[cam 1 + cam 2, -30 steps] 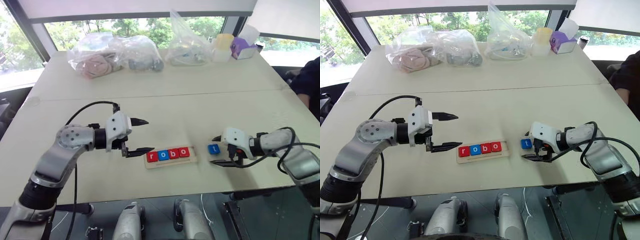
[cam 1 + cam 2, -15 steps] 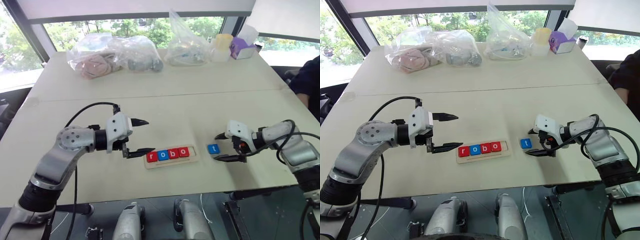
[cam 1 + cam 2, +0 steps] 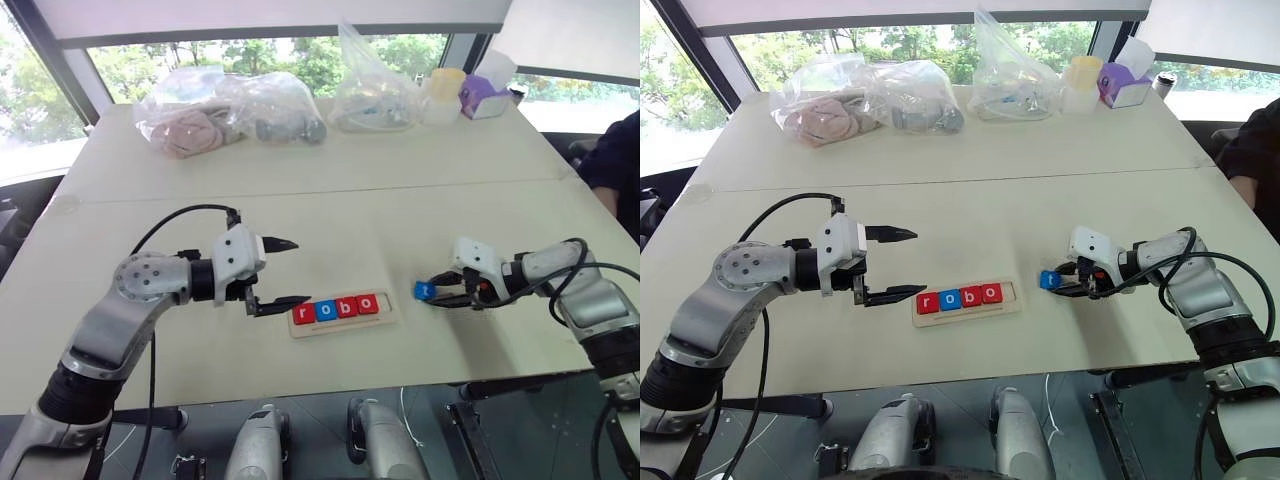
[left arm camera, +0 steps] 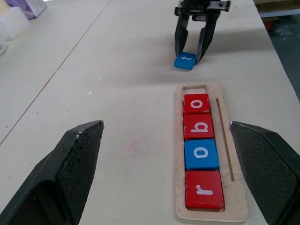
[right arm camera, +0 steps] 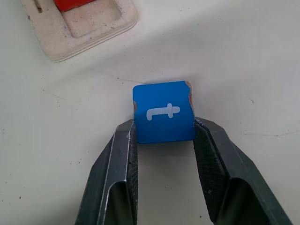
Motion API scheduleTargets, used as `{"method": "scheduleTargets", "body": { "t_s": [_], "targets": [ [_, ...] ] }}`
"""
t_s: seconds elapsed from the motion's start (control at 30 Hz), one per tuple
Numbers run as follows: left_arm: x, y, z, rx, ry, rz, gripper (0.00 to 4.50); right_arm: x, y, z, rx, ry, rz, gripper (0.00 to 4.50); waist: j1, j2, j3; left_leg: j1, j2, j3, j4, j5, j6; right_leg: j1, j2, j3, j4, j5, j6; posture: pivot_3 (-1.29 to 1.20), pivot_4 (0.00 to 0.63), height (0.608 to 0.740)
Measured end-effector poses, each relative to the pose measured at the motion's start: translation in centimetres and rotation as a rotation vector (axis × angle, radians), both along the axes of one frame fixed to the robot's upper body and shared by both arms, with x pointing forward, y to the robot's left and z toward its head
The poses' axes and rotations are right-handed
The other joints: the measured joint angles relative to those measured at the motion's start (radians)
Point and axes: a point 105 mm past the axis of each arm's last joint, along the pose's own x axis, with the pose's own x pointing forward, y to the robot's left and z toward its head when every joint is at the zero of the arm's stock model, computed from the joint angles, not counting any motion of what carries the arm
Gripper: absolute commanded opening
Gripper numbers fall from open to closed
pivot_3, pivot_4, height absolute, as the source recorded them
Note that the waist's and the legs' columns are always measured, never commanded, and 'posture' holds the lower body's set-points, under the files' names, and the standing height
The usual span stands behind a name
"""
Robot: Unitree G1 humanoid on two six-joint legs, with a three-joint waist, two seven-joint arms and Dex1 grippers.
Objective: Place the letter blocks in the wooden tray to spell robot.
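The right gripper [image 5: 164, 136] has its two fingers pinched on the sides of the blue t block [image 5: 163, 111], which sits on the table [image 3: 330, 200] just beside the empty end of the wooden tray [image 4: 209, 152]; the tray holds four blocks reading r, o, b, o. The left gripper [image 3: 283, 272] hovers at the tray's other end, its fingers spread wide and holding nothing.

- The wooden tray [image 4: 209, 154]: long, narrow, pale wood with a raised rim, lying flat on the table. Four of its slots are filled; the end slot toward the blue t block is bare.
- Tiles in the tray, in a row: red r [image 4: 204, 190], blue o [image 4: 201, 154], red b [image 4: 198, 126], red o [image 4: 196, 103], all face up.
- The blue t block [image 5: 163, 112]: outside the tray, just beside its open end, pinched at two opposite edges.
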Motion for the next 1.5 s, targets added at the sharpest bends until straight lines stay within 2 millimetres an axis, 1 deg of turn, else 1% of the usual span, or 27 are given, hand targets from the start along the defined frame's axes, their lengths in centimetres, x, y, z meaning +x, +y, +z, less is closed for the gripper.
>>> {"method": "scheduleTargets", "body": {
  "t_s": [0.13,0.2,0.27,0.37,0.43,0.5,0.67,0.83,1.07,1.27,1.5],
  "targets": [
    [0.0,0.0,0.0,0.0,-0.001,0.0,4.5,-0.3,0.3,0.1,0.002,-0.007,0.013,1.1,0.0,0.0,0.0,0.0,0.0,0.0,0.0,0.0,0.0,0.0,0.0,0.0,0.0,0.0,0.0,0.0,0.15,0.74],
    [0.0,0.0,0.0,-0.001,-0.002,0.0,4.5,-0.4,1.0,0.7,0.007,-0.023,0.032,1.1,0.001,0.0,0.0,0.0,0.0,0.0,0.0,0.0,0.0,0.0,0.0,0.0,0.0,0.0,0.0,0.0,0.15,0.74],
    [0.0,-0.1,0.0,-0.004,-0.001,-0.002,4.5,-0.7,2.0,1.7,0.021,-0.041,0.066,1.1,0.0,0.0,0.0,0.0,0.0,0.0,0.0,0.0,0.0,0.0,0.0,0.0,0.001,0.0,0.0,0.0,0.15,0.74],
    [0.0,-0.2,0.0,-0.006,-0.002,-0.003,4.5,-1.6,4.0,3.3,0.042,-0.062,0.145,1.1,0.0,0.0,0.0,0.0,0.0,-0.001,0.0,0.0,0.0,0.0,0.0,0.0,0.001,0.0,0.0,0.0,0.15,0.74],
    [0.0,-0.2,0.0,-0.006,-0.002,-0.003,4.5,-1.9,4.9,3.9,0.038,-0.075,0.185,1.1,0.001,0.0,0.0,0.0,0.0,-0.001,0.0,0.0,0.0,0.0,0.0,0.0,0.001,0.0,0.0,0.0,0.15,0.74],
    [0.0,-0.2,0.0,-0.008,-0.002,-0.004,4.5,-2.0,5.4,4.1,0.025,-0.081,0.212,1.1,0.001,0.0,0.0,0.0,0.0,-0.001,0.0,0.0,0.0,0.0,0.0,0.0,0.001,0.0,0.0,0.0,0.15,0.74],
    [0.1,-0.4,0.0,-0.012,-0.003,-0.006,4.5,-1.5,5.8,3.0,-0.037,-0.06,0.243,1.1,0.001,0.0,0.0,0.0,0.0,-0.001,0.0,0.0,0.0,0.0,-0.001,0.0,0.0,0.0,0.0,0.0,0.15,0.74],
    [0.1,-0.4,0.0,-0.012,-0.005,0.003,4.5,-0.8,5.4,1.6,-0.075,-0.018,0.247,1.1,0.001,0.0,0.0,0.0,0.0,0.0,0.0,0.0,0.0,0.0,0.0,0.0,0.001,0.0,0.0,0.0,0.15,0.74],
    [-0.2,-0.3,-0.3,-0.014,-0.005,0.018,4.5,-0.7,5.5,0.9,-0.073,0.026,0.275,1.1,0.0,0.0,0.0,0.0,0.0,0.0,0.0,0.0,0.0,0.0,0.0,0.0,0.001,0.0,0.0,0.0,0.15,0.74],
    [-0.2,-0.4,-0.2,-0.013,-0.005,0.026,4.5,-0.5,5.8,1.4,-0.091,0.018,0.297,1.1,0.001,0.0,0.0,0.0,0.0,0.0,0.0,0.0,0.0,0.0,0.0,0.0,0.001,0.0,0.0,0.0,0.15,0.74],
    [-0.2,-0.4,-0.2,-0.015,-0.007,0.032,4.5,-0.7,6.3,0.9,-0.096,0.031,0.316,1.1,0.0,0.0,0.0,0.0,0.0,0.0,0.0,0.0,0.0,0.0,0.0,0.0,0.001,0.001,-0.001,0.0,0.15,0.74]
  ]
}}
